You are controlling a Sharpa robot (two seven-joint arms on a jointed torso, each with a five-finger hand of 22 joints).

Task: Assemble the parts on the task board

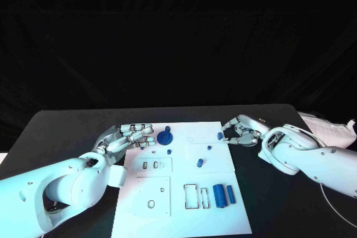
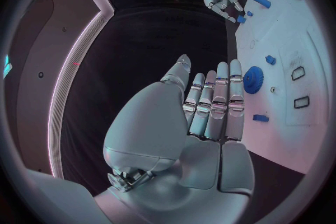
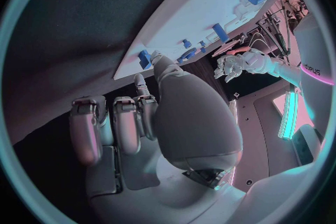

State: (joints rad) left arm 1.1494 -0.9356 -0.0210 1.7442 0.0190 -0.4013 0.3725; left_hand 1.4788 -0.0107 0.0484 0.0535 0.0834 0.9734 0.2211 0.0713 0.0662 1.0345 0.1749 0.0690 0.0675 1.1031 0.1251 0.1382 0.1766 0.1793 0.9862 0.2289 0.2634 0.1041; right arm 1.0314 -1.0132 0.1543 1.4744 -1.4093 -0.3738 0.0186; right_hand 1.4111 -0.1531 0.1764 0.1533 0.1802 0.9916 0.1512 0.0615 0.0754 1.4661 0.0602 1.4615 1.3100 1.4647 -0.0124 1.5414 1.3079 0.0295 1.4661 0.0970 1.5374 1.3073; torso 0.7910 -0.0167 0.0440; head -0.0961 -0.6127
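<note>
Black table [image 1: 67, 124] under dark backdrop, white task board [image 1: 186, 196] in the middle running toward the robot. Left hand [image 1: 130, 137] sits at the board's left far corner, fingers [image 2: 218, 103] straight and close together, nothing in them; a blue gear-like disc [image 1: 165, 140] lies on the board just beside the fingertips. Right hand [image 1: 239, 132] is at the board's right far edge, fingers [image 3: 115, 123] curled in; a small blue part [image 1: 220, 137] sits right at its fingertips, lying on the board, not held. Other parts on the board: small blue peg [image 1: 199, 162] mid-board, and two blue cylinders [image 1: 225, 195] lying side by side near the right near corner, next to rectangular slots [image 1: 190, 195].

Handling judgement: parts are probably light, rigid plastic, smooth, easy to roll or flick off the board. Small part wants a fingertip pinch on opposite flat sides, gentle pressure so it doesn't squirt out. Cylinders best taken across the round middle; disc by its rim. Board itself is thin and may slide if pushed sideways.
</note>
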